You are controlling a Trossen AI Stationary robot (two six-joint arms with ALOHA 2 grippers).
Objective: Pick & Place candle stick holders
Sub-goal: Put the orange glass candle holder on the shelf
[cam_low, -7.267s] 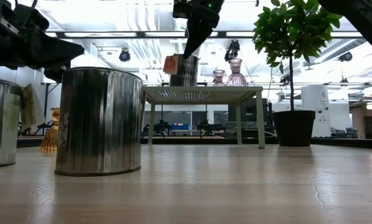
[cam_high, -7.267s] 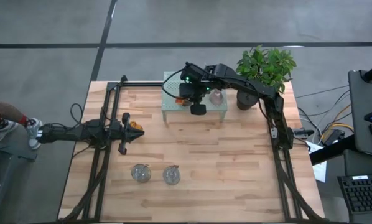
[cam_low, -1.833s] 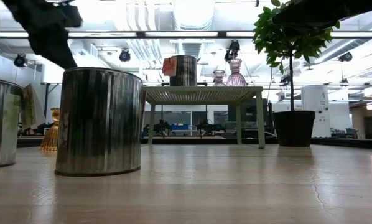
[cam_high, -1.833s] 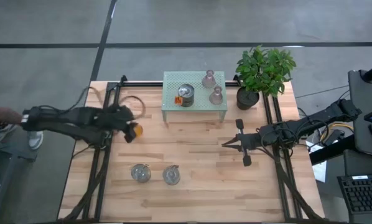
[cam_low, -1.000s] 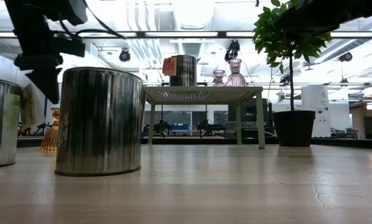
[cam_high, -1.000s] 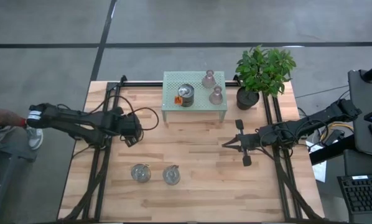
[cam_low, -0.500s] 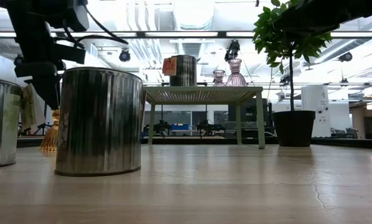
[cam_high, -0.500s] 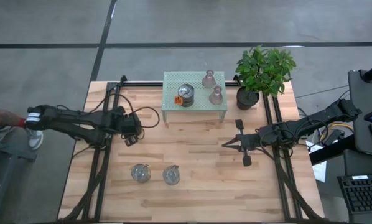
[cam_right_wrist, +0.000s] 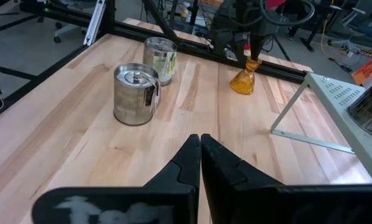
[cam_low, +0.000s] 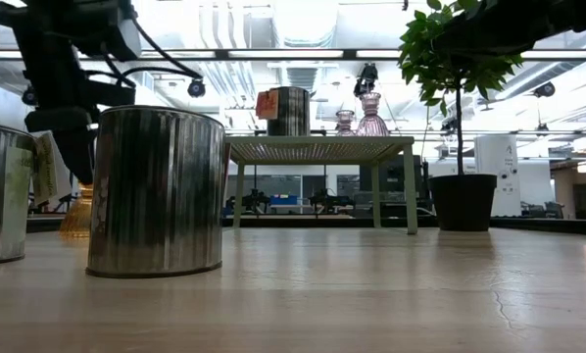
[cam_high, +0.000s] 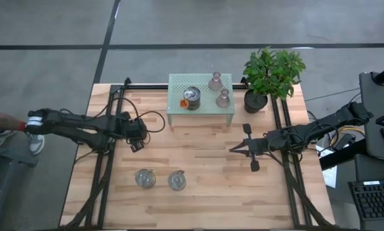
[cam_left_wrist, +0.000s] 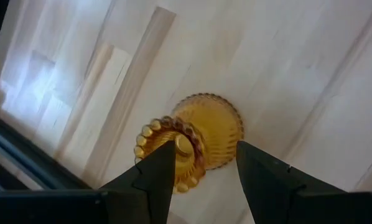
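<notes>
An amber bottle-shaped candle stick holder [cam_left_wrist: 201,127] stands upright on the table at the left. My left gripper [cam_left_wrist: 204,155] is open and points down over it, one finger over its beaded top rim [cam_left_wrist: 161,134] and the other off to one side; the high view hides the holder under my left gripper [cam_high: 135,141]. Two silvery jars [cam_high: 145,178] [cam_high: 176,180] stand near the front edge. On the pale green shelf [cam_high: 205,110] stand a jar with an orange tag [cam_high: 191,96] and two pink holders [cam_high: 215,81] [cam_high: 223,97]. My right gripper [cam_high: 232,149] hovers shut at mid-right. My left gripper comes at the amber holder from above, its fingertips [cam_left_wrist: 164,158] level with the beaded top rim. One finger overlaps that rim in the wrist view. Whether either finger touches it, I cannot tell. The holder stands on its base on the table.
A potted plant [cam_high: 272,70] stands at the far right corner beside the shelf. Black frame rails [cam_high: 102,167] run along the table's left and right sides. Bare wood lies between the two arms in the middle of the table.
My left gripper has come down over the amber holder, staying in about the same spot above the table. Its fingertips now reach the holder's top. The holder has kept its place.
</notes>
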